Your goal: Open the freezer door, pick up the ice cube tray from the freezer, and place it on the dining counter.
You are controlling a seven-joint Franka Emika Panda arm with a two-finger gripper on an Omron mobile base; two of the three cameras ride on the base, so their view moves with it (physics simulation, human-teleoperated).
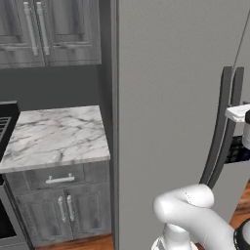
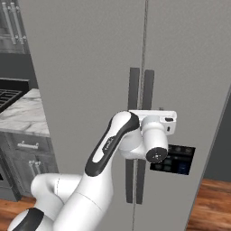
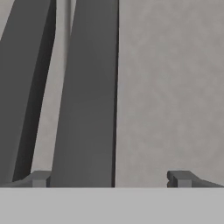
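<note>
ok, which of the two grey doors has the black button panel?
The right-hand door in the right base view: the black button panel sits beside its handle. The freezer door left of it is plain grey.

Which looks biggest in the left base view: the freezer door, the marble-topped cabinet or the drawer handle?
1. The freezer door, much the largest.
2. The marble-topped cabinet.
3. The drawer handle, tiny.
The door stands nearer the camera, but the order is plain anyway.
</note>
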